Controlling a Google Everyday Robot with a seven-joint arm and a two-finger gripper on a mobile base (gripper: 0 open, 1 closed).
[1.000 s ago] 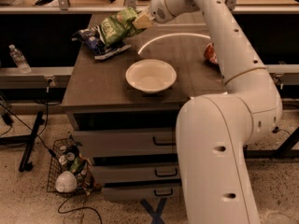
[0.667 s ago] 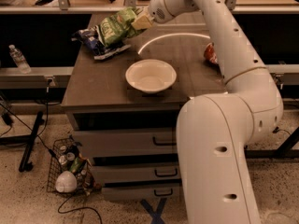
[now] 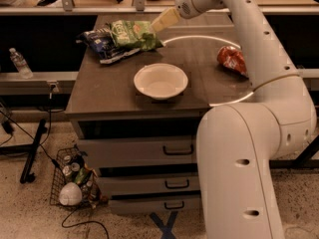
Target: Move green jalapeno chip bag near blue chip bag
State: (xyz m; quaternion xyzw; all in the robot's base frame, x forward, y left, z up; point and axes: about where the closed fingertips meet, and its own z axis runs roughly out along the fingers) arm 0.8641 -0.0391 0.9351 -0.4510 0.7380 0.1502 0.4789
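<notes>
Finding: the gripper [image 3: 155, 27] is at the far side of the table [image 3: 107, 96], at the 3 o'clock end of the green bag [image 3: 130, 34], touching it or very nearly. It is open, not closed on the bag. The green bag lies at 11 o'clock from the white bowl [image 3: 160, 81], and its 9 o'clock end overlaps the blue bag [image 3: 99, 40]. By position the task looks essentially met.

Risks:
- If the open gripper snags the bag, pulling away would drag the light bag toward 3 o'clock, away from the blue bag.
- Further travel toward 9 o'clock would push both bags. The blue bag sits close to the table's 9 o'clock edge and could slide off.
- A crinkled, slippery bag resting partly on another may slump or slide.
- A low retreat toward 5 o'clock could clip the bowl.
- The red can [image 3: 232, 59], at 2 o'clock from the bowl and close beside the arm, could be knocked if the arm swings.
</notes>
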